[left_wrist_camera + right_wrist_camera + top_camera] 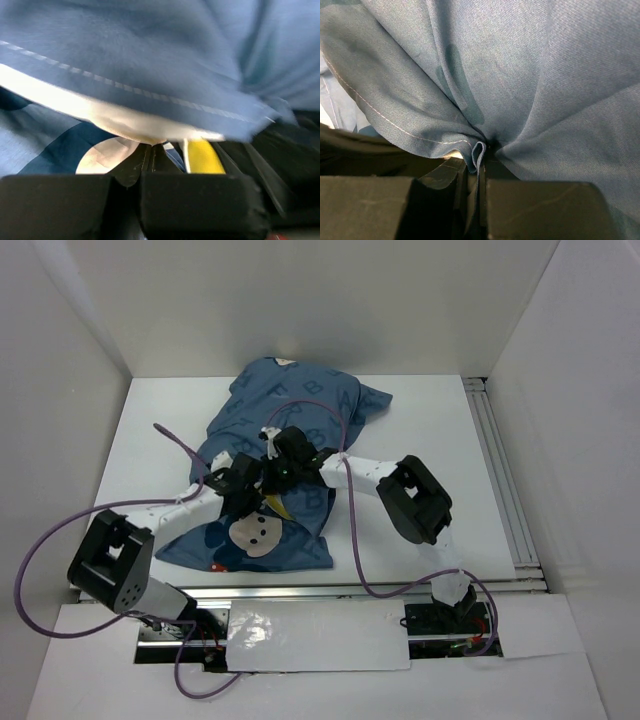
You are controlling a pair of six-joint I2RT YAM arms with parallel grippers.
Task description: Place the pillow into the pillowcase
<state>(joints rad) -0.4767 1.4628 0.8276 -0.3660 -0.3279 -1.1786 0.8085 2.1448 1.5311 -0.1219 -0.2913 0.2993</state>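
The blue pillowcase (290, 410) lies crumpled in the middle of the table, a pale mouse face (255, 533) on its near part. The pillowcase's white edge (115, 120) shows in the left wrist view, under the case's stitched hem, with its yellow strip (200, 157) beside it. My left gripper (245, 485) is shut, its tips (151, 149) pinching the pillowcase's white edge. My right gripper (272, 462) is shut on a fold of the pillowcase (479, 152) right next to the left one. In the top view no pillow can be seen.
The white table (430, 430) sits between white walls. A metal rail (500, 470) runs along its right side. Purple cables (352, 540) loop from both arms over the case and the table's near edge.
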